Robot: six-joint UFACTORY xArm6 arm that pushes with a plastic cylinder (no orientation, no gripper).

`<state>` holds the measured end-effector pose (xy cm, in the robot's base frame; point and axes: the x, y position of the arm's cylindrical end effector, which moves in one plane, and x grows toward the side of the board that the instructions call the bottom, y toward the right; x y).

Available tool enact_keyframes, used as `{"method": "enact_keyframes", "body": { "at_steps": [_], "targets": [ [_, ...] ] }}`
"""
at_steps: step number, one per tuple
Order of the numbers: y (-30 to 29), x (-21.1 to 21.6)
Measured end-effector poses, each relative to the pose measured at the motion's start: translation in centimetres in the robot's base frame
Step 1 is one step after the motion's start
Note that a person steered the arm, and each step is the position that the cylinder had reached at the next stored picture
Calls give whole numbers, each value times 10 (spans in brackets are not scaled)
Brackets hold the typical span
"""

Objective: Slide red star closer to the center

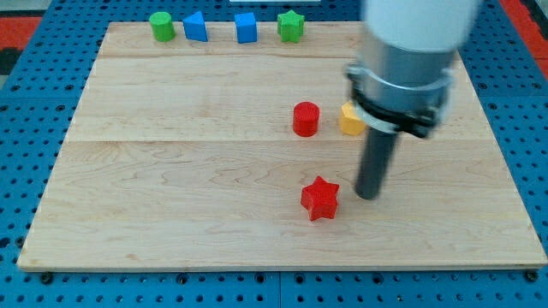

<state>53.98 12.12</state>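
The red star (320,198) lies on the wooden board (171,188), below and right of the middle. My tip (367,196) stands on the board just to the star's right, a small gap apart from it. A red cylinder (306,119) stands above the star near the board's middle.
A yellow block (349,120) sits right of the red cylinder, partly hidden by the arm. Along the view's top edge stand a green cylinder (160,26), a blue triangular block (195,26), a blue cube (246,27) and a green star (291,26).
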Motion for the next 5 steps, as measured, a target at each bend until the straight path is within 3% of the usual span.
{"method": "enact_keyframes", "body": {
  "at_steps": [1, 3, 5],
  "targets": [
    [-41, 34],
    [-117, -32],
    [-68, -39]
  ]
}}
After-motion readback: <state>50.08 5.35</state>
